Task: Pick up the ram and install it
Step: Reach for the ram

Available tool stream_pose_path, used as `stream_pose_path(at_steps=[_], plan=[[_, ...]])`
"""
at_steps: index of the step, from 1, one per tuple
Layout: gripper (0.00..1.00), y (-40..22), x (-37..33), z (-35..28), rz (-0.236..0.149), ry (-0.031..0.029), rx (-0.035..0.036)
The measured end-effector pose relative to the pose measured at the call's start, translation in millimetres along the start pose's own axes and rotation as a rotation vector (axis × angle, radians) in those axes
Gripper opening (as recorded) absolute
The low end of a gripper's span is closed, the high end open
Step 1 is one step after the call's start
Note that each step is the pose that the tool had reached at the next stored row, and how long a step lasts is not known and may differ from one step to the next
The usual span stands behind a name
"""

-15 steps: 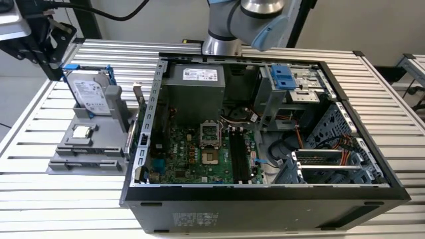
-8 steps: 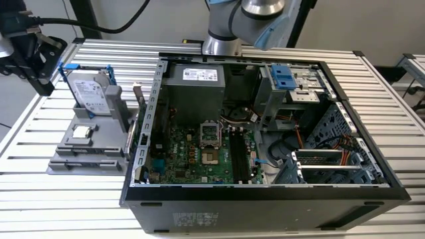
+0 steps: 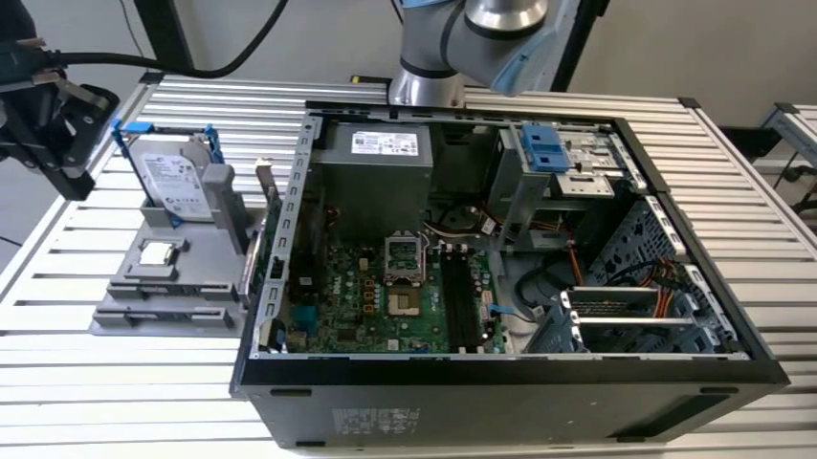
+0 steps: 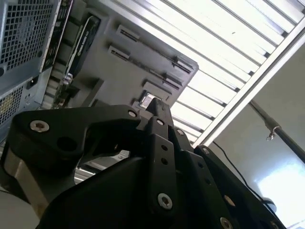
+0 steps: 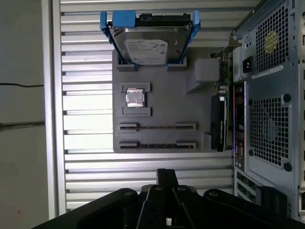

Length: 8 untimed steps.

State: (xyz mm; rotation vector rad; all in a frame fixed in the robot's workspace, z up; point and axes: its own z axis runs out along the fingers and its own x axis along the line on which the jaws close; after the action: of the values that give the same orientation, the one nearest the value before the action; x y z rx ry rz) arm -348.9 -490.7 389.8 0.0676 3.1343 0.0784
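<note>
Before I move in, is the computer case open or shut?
Open: the computer case has no side panel on top, and the motherboard inside shows.

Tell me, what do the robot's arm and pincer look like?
The arm is built of rounded silver-grey tube sections with a pale blue cap at a joint. The pincer is matt black, made of angular linked bars dotted with silver screw heads. A thick black cable leads toward it.

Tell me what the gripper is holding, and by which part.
Nothing. The gripper is empty, jaws closed, apart from the ram lying in the grey tray.
</note>
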Motion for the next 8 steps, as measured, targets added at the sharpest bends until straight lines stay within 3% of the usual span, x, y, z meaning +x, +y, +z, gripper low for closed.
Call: stream_pose_path(at_steps=[1,8], plan=[[0.0,0.0,0.0,0.0,0.0,0.0036,0.0002],[0.0,0.0,0.0,0.0,0.0,0.0044,0.0002]])
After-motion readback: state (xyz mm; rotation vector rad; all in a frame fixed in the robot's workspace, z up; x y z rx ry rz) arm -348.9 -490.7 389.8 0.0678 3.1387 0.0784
